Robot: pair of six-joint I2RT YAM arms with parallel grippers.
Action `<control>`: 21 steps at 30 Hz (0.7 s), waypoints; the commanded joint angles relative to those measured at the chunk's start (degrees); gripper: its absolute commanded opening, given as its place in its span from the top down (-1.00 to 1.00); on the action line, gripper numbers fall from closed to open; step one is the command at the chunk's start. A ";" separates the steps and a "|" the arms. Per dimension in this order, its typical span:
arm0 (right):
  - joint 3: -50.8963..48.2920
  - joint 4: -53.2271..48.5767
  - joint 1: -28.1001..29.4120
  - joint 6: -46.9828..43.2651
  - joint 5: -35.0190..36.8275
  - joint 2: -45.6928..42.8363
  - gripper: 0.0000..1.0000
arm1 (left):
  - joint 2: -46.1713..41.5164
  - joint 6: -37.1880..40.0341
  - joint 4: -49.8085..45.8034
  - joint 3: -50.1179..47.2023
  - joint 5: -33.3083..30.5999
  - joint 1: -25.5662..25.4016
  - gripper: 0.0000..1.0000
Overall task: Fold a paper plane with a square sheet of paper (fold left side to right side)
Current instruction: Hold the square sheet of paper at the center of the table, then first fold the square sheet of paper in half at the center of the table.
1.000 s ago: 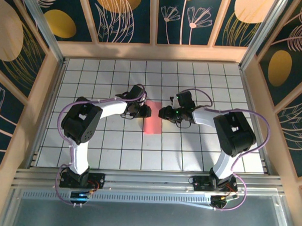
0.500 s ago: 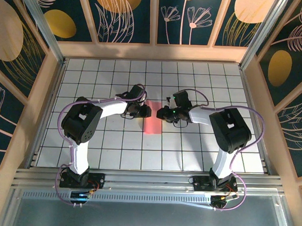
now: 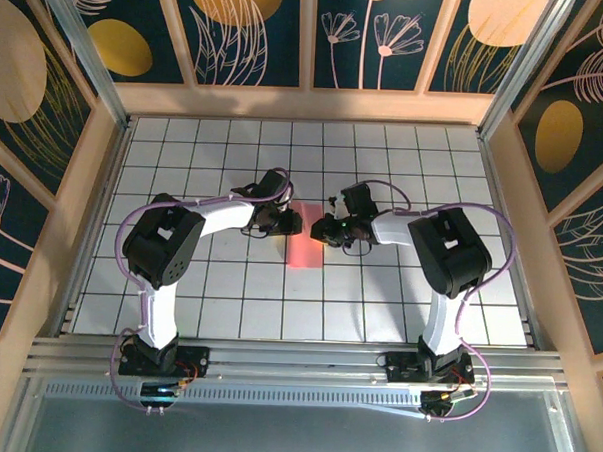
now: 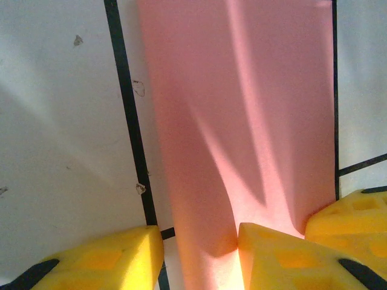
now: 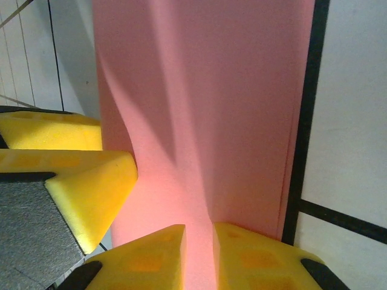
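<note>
Right end effector closing over the folded pink strip, left one pinning it.

The square sheet of paper (image 5: 205, 90) lies on the table (image 5: 351, 121), already doubled into a narrow strip that runs straight ahead of both sets of fingertips. The right end effector (image 5: 198, 232) has its pads nearly together with a sliver of pink between them, but it isn't clamped on the sheet. The left end effector (image 4: 196, 241) is just beside it, pads apart, one pad on the strip and the strip's edge in the gap. To do this well, I'd keep the left pad down as an anchor, move the top layer slowly, keep the edges flush, then press the crease. Thin paper probably buckles easily.
</note>
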 commanded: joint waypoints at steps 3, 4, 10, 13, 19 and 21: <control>-0.82 -2.62 0.65 -0.12 2.09 1.92 0.68 | 4.26 0.30 -2.86 -1.66 -5.01 0.19 0.18; -0.97 -3.18 0.65 -0.39 2.41 2.16 0.70 | 3.67 0.26 -2.77 -1.68 -5.43 0.19 0.16; -1.80 -5.22 0.65 -0.91 4.18 2.92 0.78 | -1.52 0.75 -5.15 -0.23 -9.35 0.31 -0.07; -1.78 -5.77 0.65 -1.12 4.76 3.24 0.79 | -5.26 0.93 -5.87 0.41 -10.48 0.41 -0.18; -1.40 -6.12 0.68 -1.25 4.94 3.88 0.83 | -12.78 1.73 -1.00 -2.78 -6.90 0.41 -0.13; -1.26 -6.35 0.74 -1.38 5.00 4.06 0.83 | -13.64 1.81 1.72 -4.45 -2.51 0.41 0.27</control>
